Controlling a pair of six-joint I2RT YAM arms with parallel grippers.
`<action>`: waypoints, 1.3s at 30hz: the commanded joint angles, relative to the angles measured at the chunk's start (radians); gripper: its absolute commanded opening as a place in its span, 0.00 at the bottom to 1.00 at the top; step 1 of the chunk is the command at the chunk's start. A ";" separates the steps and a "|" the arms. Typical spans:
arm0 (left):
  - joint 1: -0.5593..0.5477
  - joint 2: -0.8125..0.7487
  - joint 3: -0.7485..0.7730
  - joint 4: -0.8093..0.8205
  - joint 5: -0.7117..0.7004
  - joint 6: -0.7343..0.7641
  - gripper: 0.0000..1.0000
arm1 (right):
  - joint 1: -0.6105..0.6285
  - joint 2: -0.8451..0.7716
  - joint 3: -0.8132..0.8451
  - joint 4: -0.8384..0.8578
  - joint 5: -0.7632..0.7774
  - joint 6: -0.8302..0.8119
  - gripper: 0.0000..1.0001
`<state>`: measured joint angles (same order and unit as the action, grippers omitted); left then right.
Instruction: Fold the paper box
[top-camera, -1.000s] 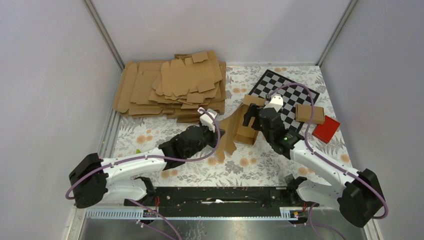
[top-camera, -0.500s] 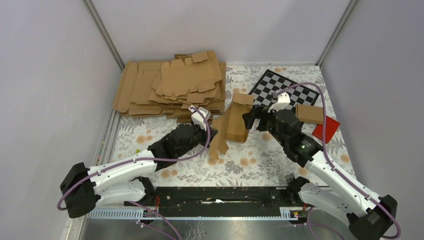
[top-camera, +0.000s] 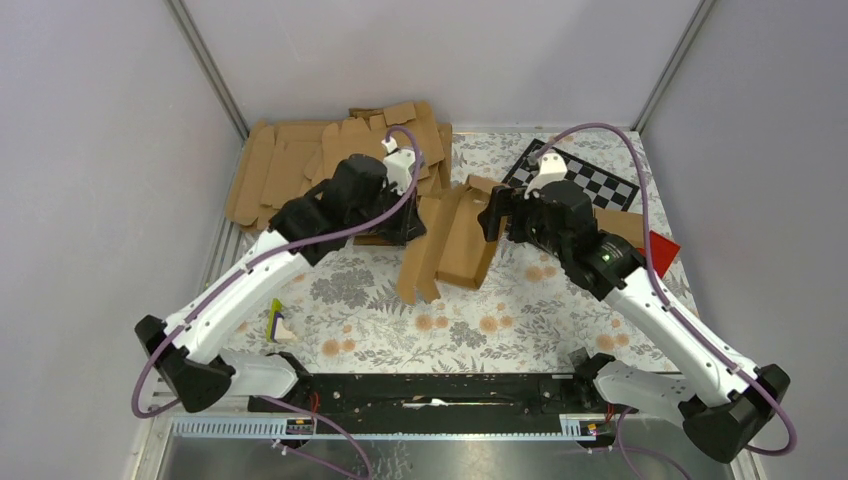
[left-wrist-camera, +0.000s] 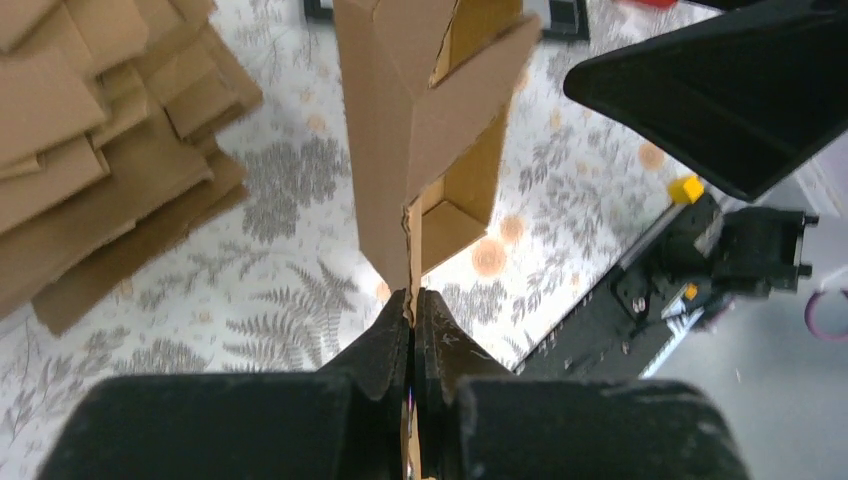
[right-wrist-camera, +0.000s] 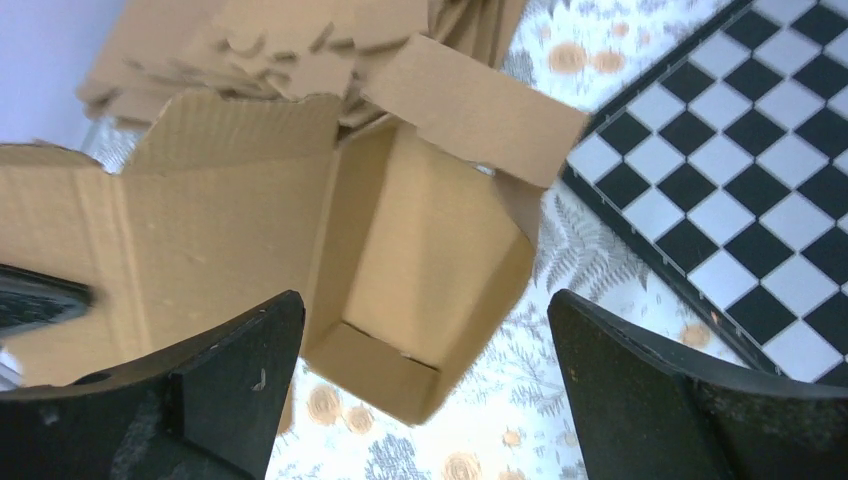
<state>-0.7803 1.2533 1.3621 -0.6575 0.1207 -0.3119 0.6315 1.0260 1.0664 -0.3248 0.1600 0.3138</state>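
Note:
The paper box (top-camera: 455, 245) is a brown cardboard piece, partly formed into an open tray with loose flaps, held tilted above the floral table. My left gripper (top-camera: 405, 228) is shut on the thin edge of one flap (left-wrist-camera: 412, 300); the box (left-wrist-camera: 420, 120) stands up in front of the fingers. To the box's right, my right gripper (top-camera: 492, 215) is open wide. In the right wrist view its fingers (right-wrist-camera: 230, 380) spread on either side of the tray's open end (right-wrist-camera: 430, 230) without touching it.
A thick stack of brown card sheets (top-camera: 300, 175) lies at the back left. A checkerboard (top-camera: 600, 185) lies at the back right, with a red block (top-camera: 660, 250) and a brown carton (top-camera: 628, 228) beside it. A small yellow-and-white item (top-camera: 277, 325) sits near the left arm.
The left arm rose and swung back toward the stack, lifting the paper box off the table. The right gripper opened fully and rose.

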 joint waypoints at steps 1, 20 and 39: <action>0.034 0.093 0.146 -0.368 0.191 0.065 0.00 | -0.015 0.025 0.045 -0.127 -0.055 -0.009 1.00; -0.009 0.603 0.488 -0.632 0.101 0.295 0.22 | -0.062 -0.058 -0.249 0.002 -0.240 0.093 0.98; 0.008 0.518 0.317 -0.459 0.127 0.242 0.56 | -0.334 0.188 -0.496 0.377 -0.608 0.279 0.88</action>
<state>-0.7792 1.8416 1.7157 -1.1748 0.2260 -0.0509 0.3717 1.1538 0.5594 -0.0612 -0.3077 0.5663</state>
